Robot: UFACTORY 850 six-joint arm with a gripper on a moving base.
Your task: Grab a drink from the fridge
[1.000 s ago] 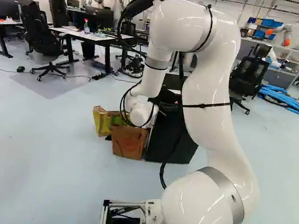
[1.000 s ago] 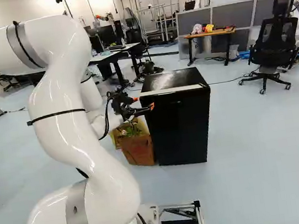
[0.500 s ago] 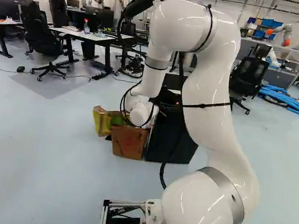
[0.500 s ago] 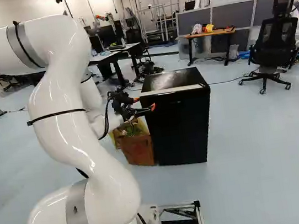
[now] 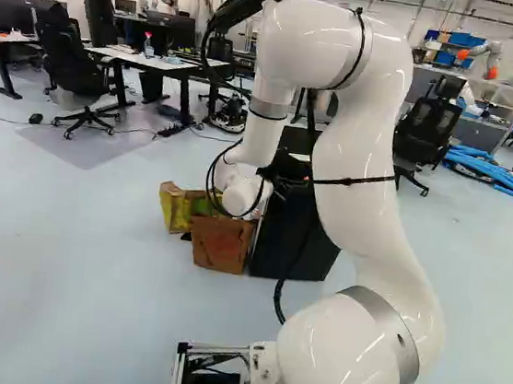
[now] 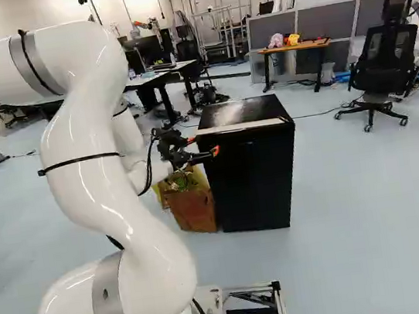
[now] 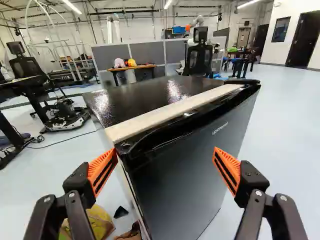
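From behind the arm (image 5: 380,169), at about seven o'clock, our left base view faces twelve and a little down, with the fridge (image 6: 251,174) well ahead and partly hidden by the arm. Our right base view looks ahead from five o'clock and shows the fridge nearly whole. Both share it and the brown bag (image 6: 193,208). Our wrist view looks along the claw (image 6: 203,145), close to the fridge's upper corner, towards grey partitions (image 7: 107,55) that our right base view shares.
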